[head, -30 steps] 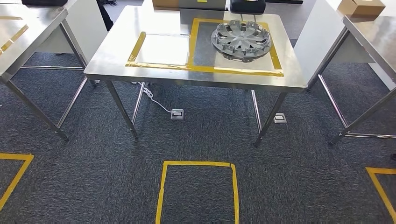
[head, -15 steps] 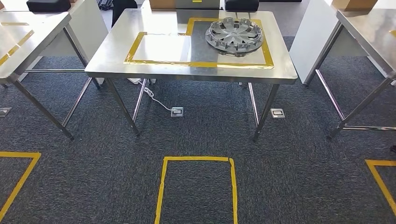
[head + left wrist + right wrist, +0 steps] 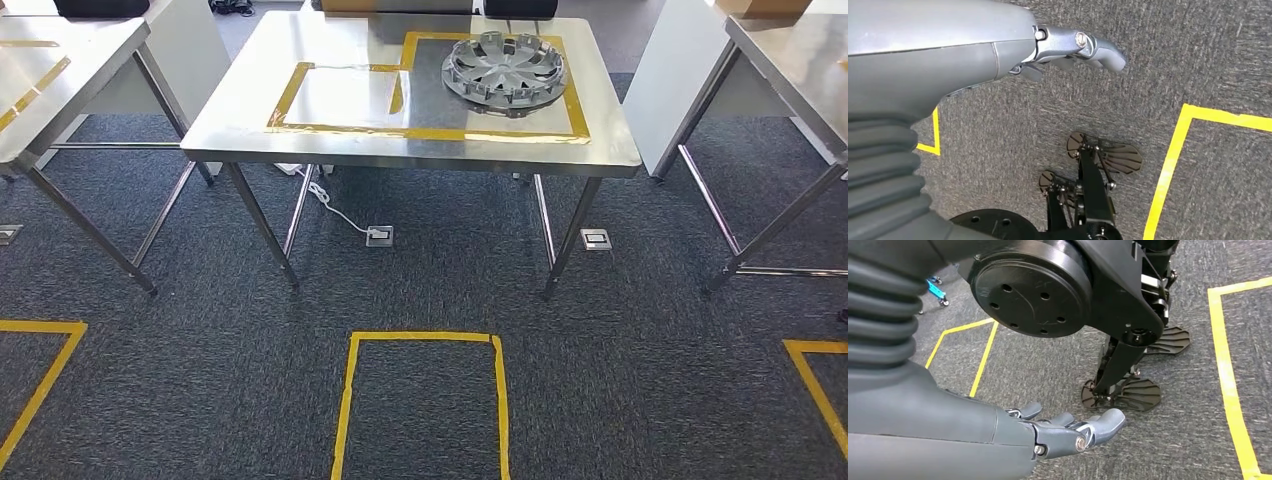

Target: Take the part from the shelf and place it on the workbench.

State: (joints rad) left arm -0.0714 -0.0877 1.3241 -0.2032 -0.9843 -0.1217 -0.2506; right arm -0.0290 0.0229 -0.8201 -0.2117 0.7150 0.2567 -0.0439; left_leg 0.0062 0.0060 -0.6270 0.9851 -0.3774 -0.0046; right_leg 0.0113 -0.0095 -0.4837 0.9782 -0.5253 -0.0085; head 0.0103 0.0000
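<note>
Apparently the task was all but done: a round silver-grey plastic wheel cover with curved spokes (image 3: 503,67) lay flat on a shiny stainless-steel table (image 3: 300,140) in the upper middle of the head view, inside the right-hand part of a yellow tape outline (image 3: 430,132) stuck to the tabletop. No shelf was visible, and nothing touched the part, so little seemed left beyond confirming the placement. Lower in that frame, dark grey carpet (image 3: 420,280) carried a yellow tape square (image 3: 346,400) at bottom centre. Both arms hung low over the carpet. The left hand (image 3: 1068,47), at the top of its wrist picture, held nothing, its grey fingers loosely curved and apart. The right hand (image 3: 1068,432), at the bottom of its wrist picture, was likewise empty, with its fingers gently bent and separated.
</note>
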